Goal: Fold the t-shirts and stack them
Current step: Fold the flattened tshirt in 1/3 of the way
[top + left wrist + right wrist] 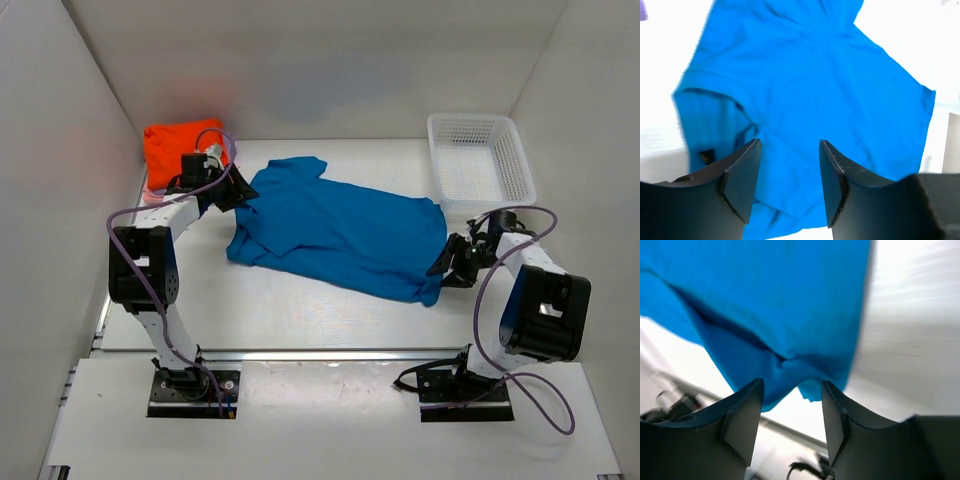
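Observation:
A bright blue t-shirt (340, 230) lies spread across the middle of the table, partly doubled over, with its collar end toward the back left. My left gripper (240, 192) hovers at the shirt's left edge near a sleeve. Its jaws are open over the blue cloth (815, 85) and clamp nothing (790, 185). My right gripper (445, 265) sits at the shirt's right corner, also open (792, 420). The blue hem (765, 295) hangs just beyond its fingertips. A folded orange t-shirt (178, 150) rests at the back left, with a pink edge (151, 191) showing under it.
A white mesh basket (480, 160) stands at the back right, close behind the right arm. White walls enclose the table on the left, the right and the back. Purple cables loop from both arms.

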